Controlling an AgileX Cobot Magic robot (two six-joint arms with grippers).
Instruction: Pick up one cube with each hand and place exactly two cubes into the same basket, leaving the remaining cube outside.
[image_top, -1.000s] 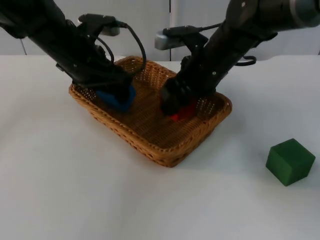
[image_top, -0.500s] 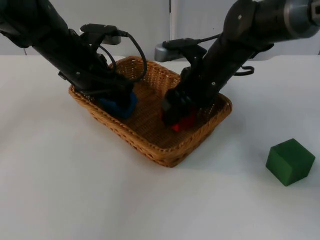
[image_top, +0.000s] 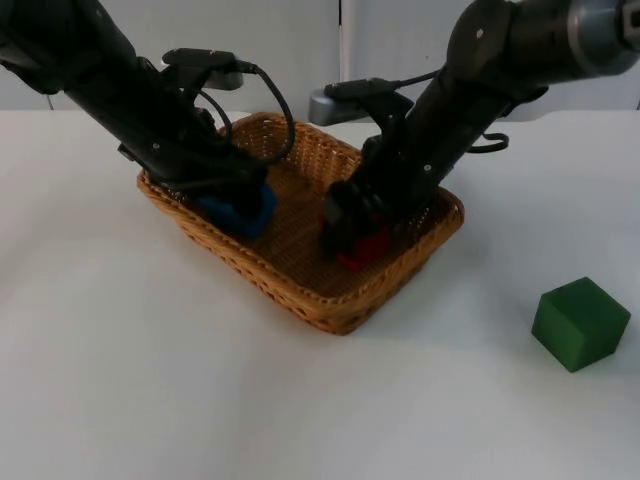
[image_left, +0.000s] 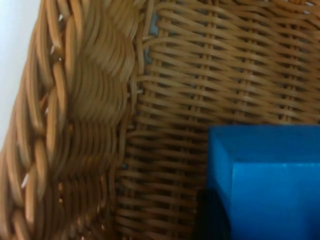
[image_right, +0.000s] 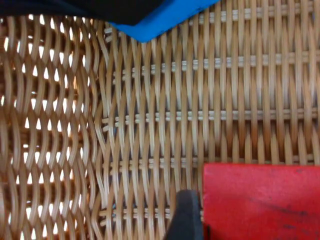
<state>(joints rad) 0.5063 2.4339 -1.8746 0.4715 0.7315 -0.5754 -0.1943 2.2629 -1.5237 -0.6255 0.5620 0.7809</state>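
There are three cubes, one of each colour. One blue cube (image_top: 240, 208) and one red cube (image_top: 362, 245) sit inside the basket; one green cube (image_top: 580, 322) stands apart on the white worktop (image_top: 150, 380). That makes two cubes in the basket and one outside it. There is one wicker basket (image_top: 300, 285), rectangular and woven. Two black arms reach into it, each ending in one claw: the left claw (image_top: 225, 195) at the blue cube, the right claw (image_top: 350, 222) at the red cube.
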